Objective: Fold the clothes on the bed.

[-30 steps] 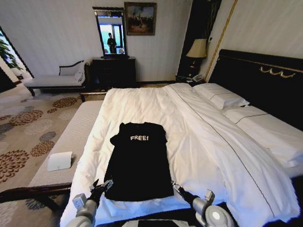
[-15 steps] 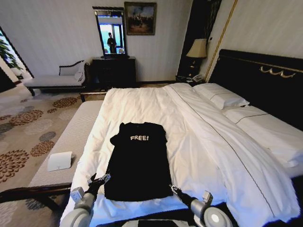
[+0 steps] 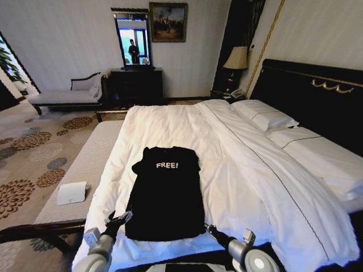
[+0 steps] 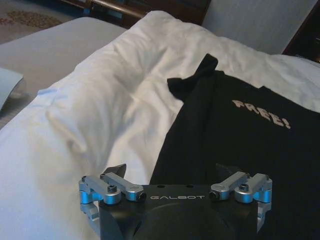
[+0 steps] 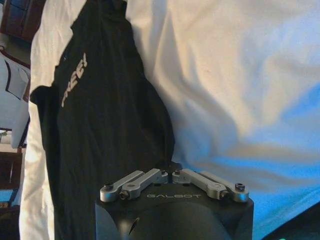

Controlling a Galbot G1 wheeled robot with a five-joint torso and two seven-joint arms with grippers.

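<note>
The clothes are one black T-shirt (image 3: 167, 192) with white "FREE!" lettering. It lies flat on the white bed (image 3: 244, 170), its hem toward me. My left gripper (image 3: 118, 218) stands open at the hem's near left corner. In the left wrist view its fingers straddle the edge of the T-shirt (image 4: 240, 145): one over white duvet, the other over black cloth, left gripper (image 4: 172, 170). My right gripper (image 3: 210, 229) is at the near right corner. In the right wrist view the right gripper (image 5: 172, 167) is shut on the edge of the T-shirt (image 5: 110, 125).
A grey padded bench (image 3: 85, 164) runs along the bed's left side with a white pad (image 3: 71, 192) on it. Pillows (image 3: 266, 116) and a dark headboard (image 3: 317, 96) are at the right. A chaise lounge (image 3: 62, 96) and a dark dresser (image 3: 136, 85) stand by the far wall.
The right gripper has drawn back slightly toward me at its hem corner. The T-shirt has stayed flat in place.
</note>
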